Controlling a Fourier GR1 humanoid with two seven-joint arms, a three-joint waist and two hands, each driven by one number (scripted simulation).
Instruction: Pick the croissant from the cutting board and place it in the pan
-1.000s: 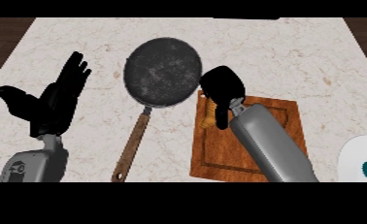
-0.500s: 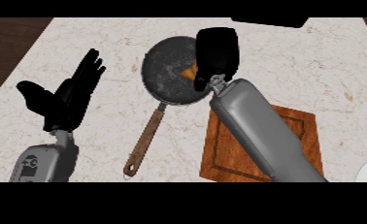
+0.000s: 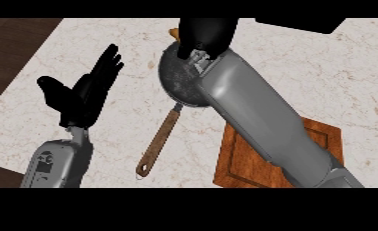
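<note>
The dark round pan [image 3: 176,77] lies on the marble counter, its wooden handle [image 3: 159,142] pointing toward me. My right hand [image 3: 207,35] hovers over the pan's far rim, fingers curled downward. Only an orange tip of the croissant [image 3: 175,33] pokes out at that hand's left edge; the hand hides the rest. The grey right forearm [image 3: 258,115] crosses the pan's right side and part of the wooden cutting board [image 3: 240,167], which shows nothing on its visible surface. My left hand [image 3: 85,92] rests open at the left, fingers up, well clear of the pan.
The counter's left edge [image 3: 29,55] runs diagonally, with dark wood beyond it. A black object [image 3: 299,24] sits at the far right of the counter, behind the pan.
My right hand has carried the croissant from the cutting board to above the pan, then farther to its far rim. The view has shifted; the left hand has kept its open pose.
</note>
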